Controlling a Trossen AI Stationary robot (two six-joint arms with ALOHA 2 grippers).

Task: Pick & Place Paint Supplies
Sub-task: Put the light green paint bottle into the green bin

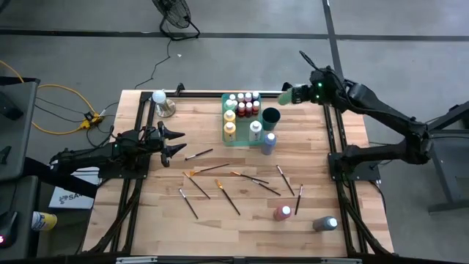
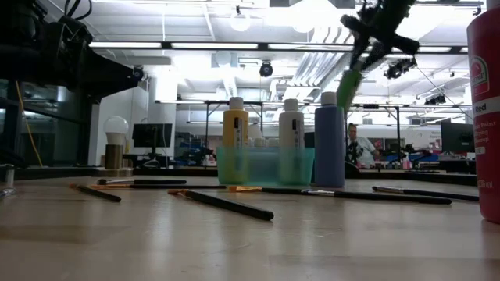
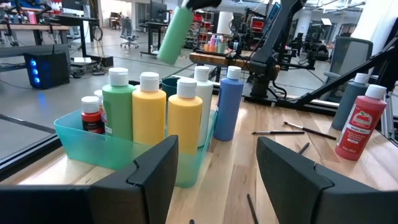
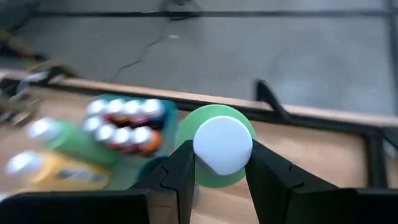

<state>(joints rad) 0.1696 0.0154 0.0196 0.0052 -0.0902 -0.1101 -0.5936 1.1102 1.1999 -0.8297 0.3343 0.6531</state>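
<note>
A: Wooden table [image 1: 220,213], high view: right gripper [image 1: 292,94] clenched on green bottle [image 1: 286,96] beside tray [image 1: 224,121]; left gripper [image 1: 174,141] released, waiting.

B: Right wrist: fingers [image 4: 180,171] squeeze the cap. Prob light, stiff, slick plastic — grip on cap.

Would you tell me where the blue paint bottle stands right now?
In the high view, the blue bottle stands just outside the green tray, at its right near corner.
</note>
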